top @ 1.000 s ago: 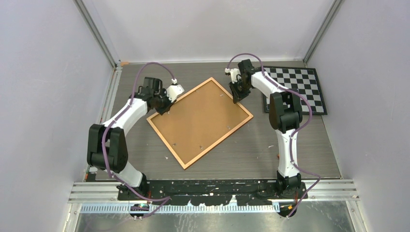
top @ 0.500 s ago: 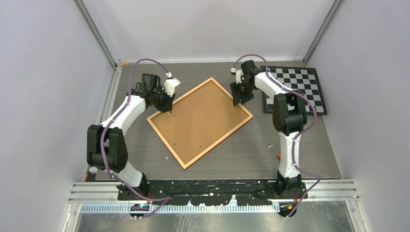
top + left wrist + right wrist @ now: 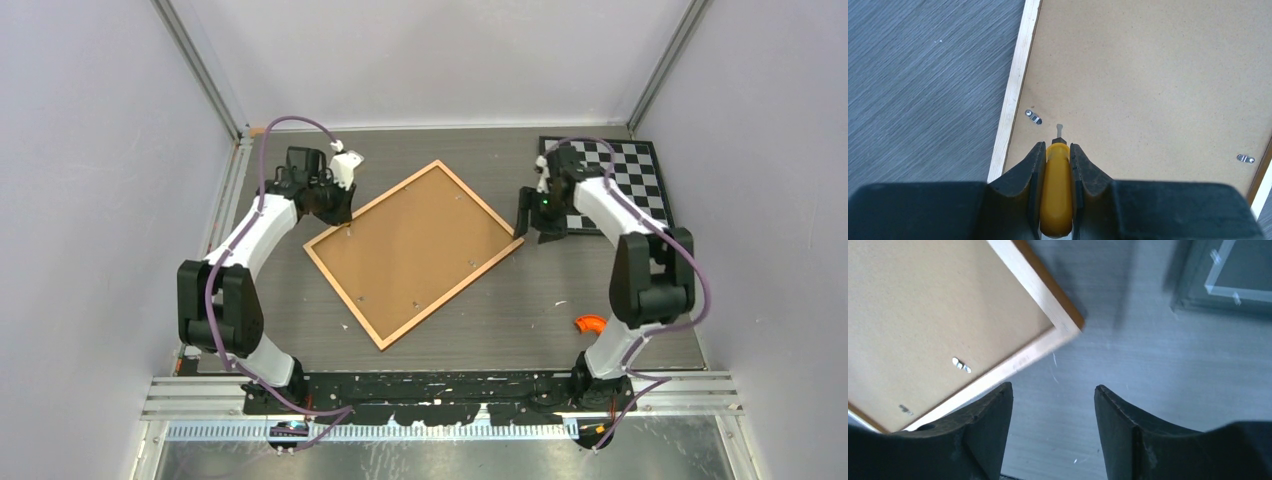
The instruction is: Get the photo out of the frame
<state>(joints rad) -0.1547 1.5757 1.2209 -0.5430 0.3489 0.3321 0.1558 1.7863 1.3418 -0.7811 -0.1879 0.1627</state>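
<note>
Seen from above, the frame [image 3: 415,252] lies flat on the desk [image 3: 480,320] near the middle of the picture. It is back side up and turned like a diamond, with its long axis running from upper right to lower left. Only the plain brown backing board shows, so the photo itself is hidden; I judge it sits beneath that board, face down. My left gripper [image 3: 1055,146] is over the frame's left corner, in the centre-left of the overhead view. It is clenched on the yellow handle of a small screwdriver [image 3: 1057,195]. In the left wrist view the blade points straight up the picture over the board. A small metal clip [image 3: 1033,117] lies just beyond the tip and slightly to its left, close against the pale inner edge of the frame. Tip and clip look apart, though I cannot tell how high the blade is above the board. My right gripper [image 3: 1050,390] hangs over bare desk just off the frame's right corner, its jaws spread with nothing between them. That corner sits just above the centre of the right wrist view. A checkerboard [image 3: 625,170] lies at the upper right of the overhead view, behind that arm. The left arm is plainly the nearer one to a clip, so I judge the next move is a short nudge up and to the left to catch it.
</note>
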